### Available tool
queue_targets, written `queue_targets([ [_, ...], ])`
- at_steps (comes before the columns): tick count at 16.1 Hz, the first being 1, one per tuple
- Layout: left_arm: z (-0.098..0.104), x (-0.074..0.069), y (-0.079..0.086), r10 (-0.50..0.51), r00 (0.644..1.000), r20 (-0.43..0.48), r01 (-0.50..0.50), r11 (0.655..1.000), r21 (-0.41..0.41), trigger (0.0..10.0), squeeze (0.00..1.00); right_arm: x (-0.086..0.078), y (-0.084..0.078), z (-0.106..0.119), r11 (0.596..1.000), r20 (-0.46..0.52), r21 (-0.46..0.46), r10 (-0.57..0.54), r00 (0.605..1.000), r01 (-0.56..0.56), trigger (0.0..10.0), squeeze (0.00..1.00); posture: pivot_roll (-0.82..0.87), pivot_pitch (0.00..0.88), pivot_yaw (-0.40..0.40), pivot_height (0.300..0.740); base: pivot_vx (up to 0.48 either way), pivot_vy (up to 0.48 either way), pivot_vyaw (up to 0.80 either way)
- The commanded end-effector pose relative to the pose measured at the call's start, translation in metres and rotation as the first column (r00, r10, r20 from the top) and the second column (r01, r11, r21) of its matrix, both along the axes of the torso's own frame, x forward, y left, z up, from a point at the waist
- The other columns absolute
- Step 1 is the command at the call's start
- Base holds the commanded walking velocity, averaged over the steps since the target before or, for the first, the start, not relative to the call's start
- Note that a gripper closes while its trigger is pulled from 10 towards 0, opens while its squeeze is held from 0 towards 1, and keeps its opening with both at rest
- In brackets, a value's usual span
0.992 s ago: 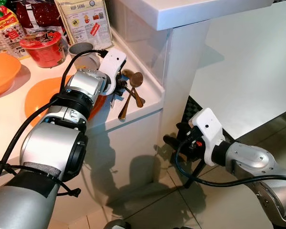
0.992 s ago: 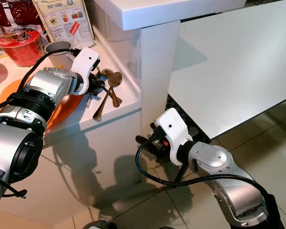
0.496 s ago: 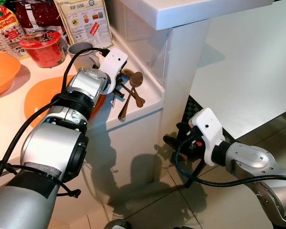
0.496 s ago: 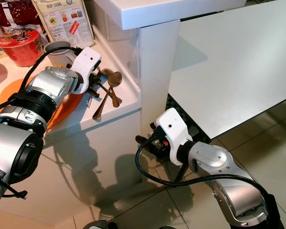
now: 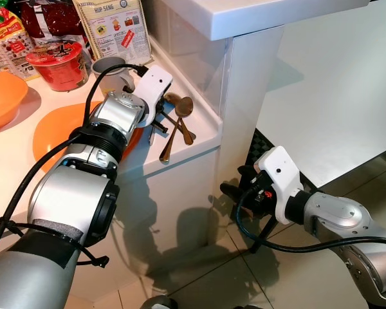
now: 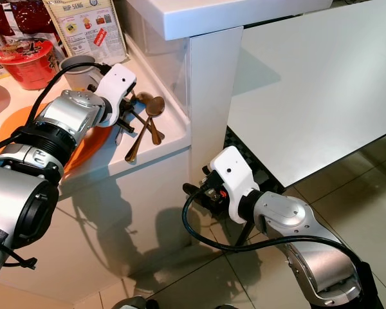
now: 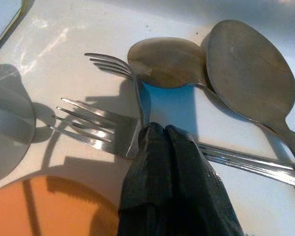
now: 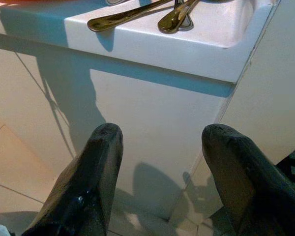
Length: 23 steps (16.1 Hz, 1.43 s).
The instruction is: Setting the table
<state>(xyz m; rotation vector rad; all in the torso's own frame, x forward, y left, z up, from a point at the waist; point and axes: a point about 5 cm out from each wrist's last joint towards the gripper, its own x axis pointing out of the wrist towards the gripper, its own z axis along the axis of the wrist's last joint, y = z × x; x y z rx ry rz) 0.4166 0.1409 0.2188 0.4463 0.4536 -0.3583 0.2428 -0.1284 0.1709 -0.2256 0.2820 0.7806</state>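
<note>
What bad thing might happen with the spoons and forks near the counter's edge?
The bronze-coloured spoons lie by the white counter's edge, handles poking toward it; a nudge from the left gripper might knock them off. Its shut fingers rest among the silver forks, so it may push rather than grasp them.

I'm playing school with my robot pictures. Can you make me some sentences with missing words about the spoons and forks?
The left gripper has its jaws ____ above the cutlery.
Beside the two forks lie two ____.
The plate next to the cutlery is coloured ____.
The right gripper, low beside the counter, has its jaws ____.

Missing words: shut, spoons, orange, open
</note>
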Motion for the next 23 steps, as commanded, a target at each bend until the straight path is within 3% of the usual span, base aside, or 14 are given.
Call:
queue_targets([
  [1,-0.004,-0.001,0.0,0.022,0.999,-0.025,-0.024,0.998,-0.064,0.0,0.0,0.0,0.001,0.001,1.0,0.011,-0.005,0.005,1.0,-0.005,10.0,0.0,-0.02,0.055,0.076,0.74,0.0,0.0,0.0],
  [3,0.003,0.0,-0.001,0.036,0.999,-0.015,-0.038,0.99,-0.133,0.0,0.0,0.001,0.001,0.002,1.0,0.017,-0.006,0.002,1.0,-0.002,10.0,0.0,-0.02,0.049,0.077,0.74,0.0,0.0,0.0],
  [6,0.041,0.003,0.002,0.05,0.998,0.045,-0.036,0.961,-0.276,0.0,0.0,0.003,-0.002,0.004,1.0,0.031,-0.003,-0.012,0.999,0.012,10.0,0.0,-0.02,0.03,0.073,0.74,0.0,0.0,0.0],
  [9,0.051,0.002,0.008,0.06,0.997,0.053,-0.04,0.947,-0.319,0.0,0.0,0.005,-0.002,0.004,1.0,0.035,-0.002,-0.011,0.999,0.011,10.0,0.0,-0.01,0.021,0.067,0.74,0.0,0.0,0.0],
  [12,0.038,-0.001,0.011,0.046,0.999,0.016,-0.04,0.962,-0.27,0.0,0.0,0.006,-0.001,0.004,1.0,0.038,0.002,-0.006,0.999,0.006,10.0,0.0,0.0,0.019,0.061,0.74,0.0,0.0,0.0],
  [13,0.03,-0.002,0.008,0.04,0.999,-0.008,-0.041,0.967,-0.253,9.8,0.0,0.007,0.0,0.004,1.0,0.038,0.002,-0.003,0.999,0.003,10.0,0.0,-0.01,0.02,0.06,0.74,0.0,0.0,0.0],
  [14,0.018,-0.002,0.004,0.057,0.997,-0.045,-0.068,0.951,-0.302,10.0,1.0,0.007,0.0,0.003,1.0,0.039,0.002,-0.001,0.999,0.001,10.0,0.0,-0.01,0.017,0.063,0.74,0.0,0.0,0.0],
  [19,0.012,-0.003,0.0,0.057,0.996,-0.063,-0.072,0.961,-0.266,10.0,1.0,0.005,-0.002,0.003,1.0,0.039,-0.002,-0.017,0.999,0.017,10.0,0.0,-0.01,0.021,0.079,0.74,0.0,0.0,0.0],
  [23,0.011,0.0,0.005,0.105,0.994,-0.007,-0.104,0.969,-0.223,10.0,1.0,0.005,-0.001,0.001,1.0,0.035,-0.001,-0.015,0.999,0.015,10.0,0.0,-0.01,0.026,0.081,0.74,0.0,0.0,0.0],
])
